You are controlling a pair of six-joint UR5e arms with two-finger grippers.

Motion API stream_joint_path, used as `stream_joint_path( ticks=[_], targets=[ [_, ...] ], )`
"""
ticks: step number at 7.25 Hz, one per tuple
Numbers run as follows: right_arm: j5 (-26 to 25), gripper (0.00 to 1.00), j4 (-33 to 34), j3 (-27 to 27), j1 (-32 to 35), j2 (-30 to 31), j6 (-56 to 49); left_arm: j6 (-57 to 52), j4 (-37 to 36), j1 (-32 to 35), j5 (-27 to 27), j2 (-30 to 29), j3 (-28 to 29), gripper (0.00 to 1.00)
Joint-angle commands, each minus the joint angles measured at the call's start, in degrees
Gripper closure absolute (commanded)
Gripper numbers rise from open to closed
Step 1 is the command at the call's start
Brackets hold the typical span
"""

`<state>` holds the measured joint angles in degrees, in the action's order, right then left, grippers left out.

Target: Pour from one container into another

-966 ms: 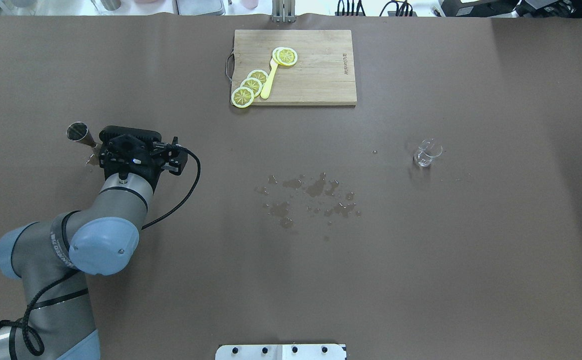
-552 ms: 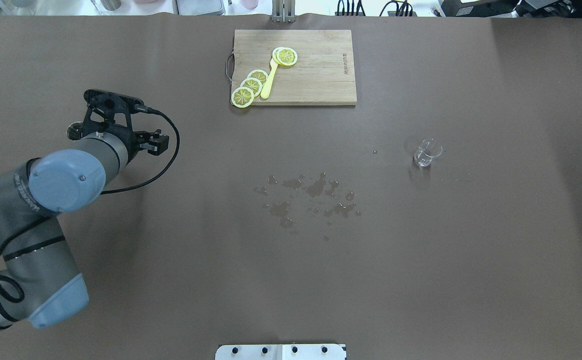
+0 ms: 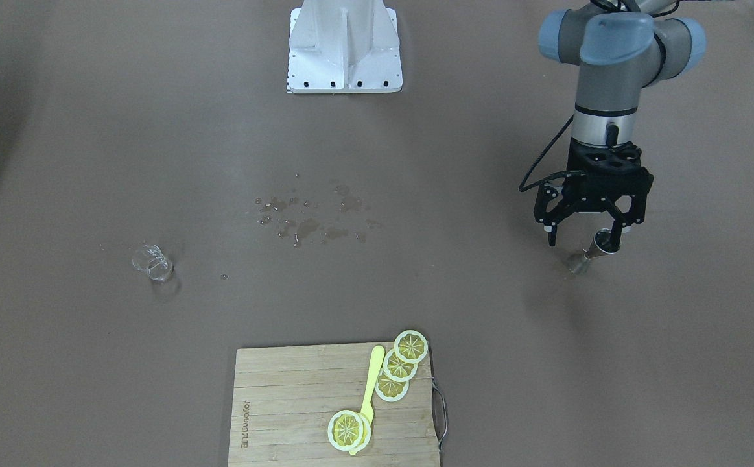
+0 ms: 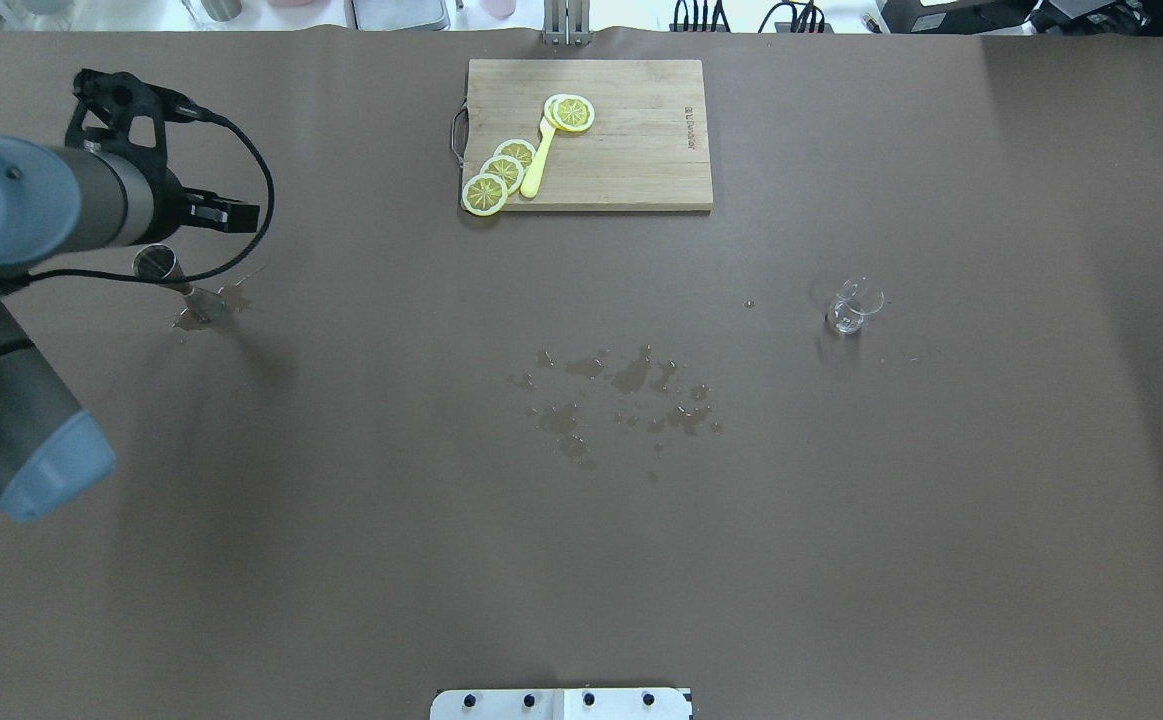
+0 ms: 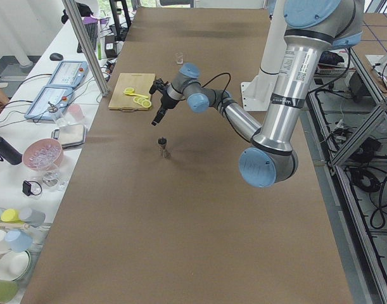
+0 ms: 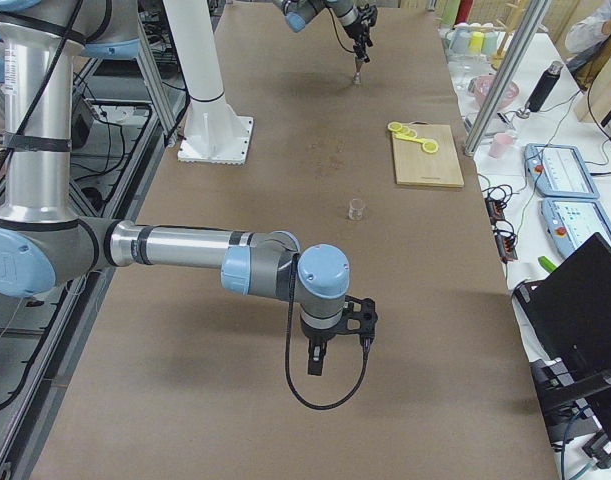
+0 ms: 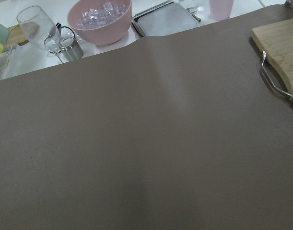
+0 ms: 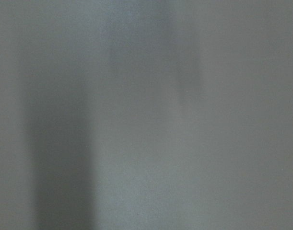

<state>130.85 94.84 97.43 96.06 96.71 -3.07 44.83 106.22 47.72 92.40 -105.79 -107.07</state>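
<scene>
The left gripper hangs in the air just above the little metal cup. Its 2 fingers are spread wide and hold nothing. The metal cup stands by itself on the brown table, far over on the robot's left side. There is a small wet patch at its foot.

The small glass sits well apart from it, on the robot's right side. It is too small to tell how much is in it. Between the 2 cups, in the middle of the table, lie many wet spots.

The right gripper shows only in the side view, high over bare table near the robot. I cannot tell if its fingers are wide or narrow.

A wooden board with lemon slices lies at the far edge. Nobody touches it.

I think the pouring is likely done, because water is on the table and the metal cup is set down. It could also be that nothing is left to do but pull the arm away.
</scene>
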Motion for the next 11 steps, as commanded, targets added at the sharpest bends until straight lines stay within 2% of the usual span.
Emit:
stream_joint_path(
  ticks=[1,3,4,5,7,8,9,10,11],
  targets=[
    [-0.1,0.00,0.0,0.6,0.0,0.0,0.1,-6.1,-0.8,8.3,17.3,0.1,4.6,0.02],
    [0.0,0.00,0.1,1.0,0.0,0.0,0.1,-13.8,-5.8,15.7,33.6,0.3,8.7,0.02],
    [0.2,0.00,0.1,1.1,0.0,0.0,0.1,-22.2,-9.9,20.7,36.9,0.3,10.5,0.02],
    [0.4,0.00,0.1,1.1,0.0,0.0,0.2,-31.7,-14.4,22.7,37.2,0.8,10.5,0.02],
    [0.4,0.00,0.1,1.1,0.0,0.0,0.2,-37.9,-26.2,28.5,38.3,2.7,10.0,0.02],
    [0.5,0.00,0.1,1.1,0.0,0.0,0.1,-41.8,-30.8,31.2,40.7,4.2,10.9,0.02],
    [0.4,0.00,0.3,1.5,0.0,0.0,0.1,-43.6,-33.0,36.5,43.5,4.5,15.1,0.02],
    [0.4,0.00,0.3,1.9,0.0,0.0,0.1,-51.6,-33.0,40.2,45.3,6.1,19.9,0.02],
    [0.4,0.00,0.3,2.0,-0.1,0.1,0.1,-53.3,-33.4,42.2,45.2,6.8,21.8,0.02]
  ],
)
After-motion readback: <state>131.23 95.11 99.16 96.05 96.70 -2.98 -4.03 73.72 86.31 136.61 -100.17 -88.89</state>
